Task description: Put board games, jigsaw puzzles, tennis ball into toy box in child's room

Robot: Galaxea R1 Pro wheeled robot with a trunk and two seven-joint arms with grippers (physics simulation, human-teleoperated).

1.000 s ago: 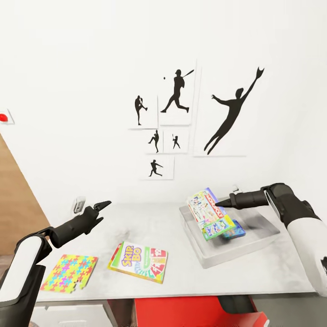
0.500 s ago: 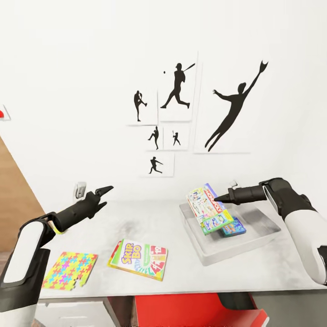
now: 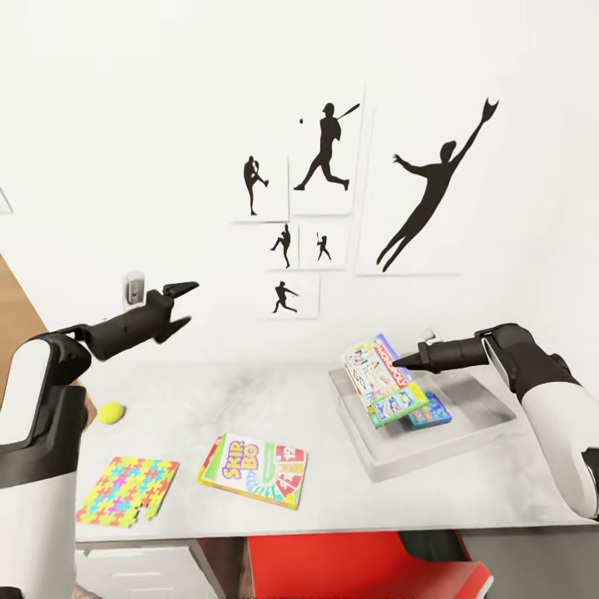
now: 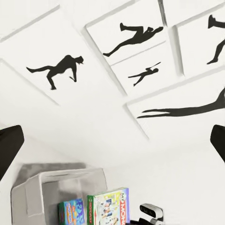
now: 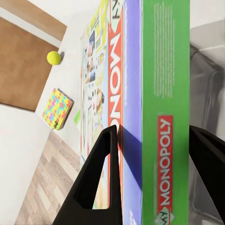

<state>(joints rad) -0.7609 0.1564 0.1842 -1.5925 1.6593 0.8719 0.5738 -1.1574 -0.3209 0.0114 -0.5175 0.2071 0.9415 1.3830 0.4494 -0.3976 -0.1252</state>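
Observation:
My right gripper [image 3: 405,361] is shut on the pale green-white Monopoly board game [image 3: 381,384], held tilted over the light grey toy box [image 3: 466,441]. In the right wrist view its fingers [image 5: 101,178] clamp the box's thin edge [image 5: 164,117]. A smaller blue board game [image 3: 431,412] lies inside the toy box. The SKIP-BO board game [image 3: 254,470] and one jigsaw puzzle [image 3: 129,491] lie flat on the table [image 3: 274,399]. At the table's left end rests the tennis ball [image 3: 111,412]. My left gripper [image 3: 181,304] hangs open, high above the table's left side.
Black baseball silhouette pictures [image 3: 333,191] hang on the white wall behind the table. A red chair [image 3: 358,566] is tucked under the table's front edge. A small grey wall fitting [image 3: 133,289] sits beside my left gripper. Bare table top lies between the SKIP-BO box and the toy box.
My left arm has risen and swung left, uncovering the tennis ball. The view has tilted a little. The right gripper and its box have hardly moved.

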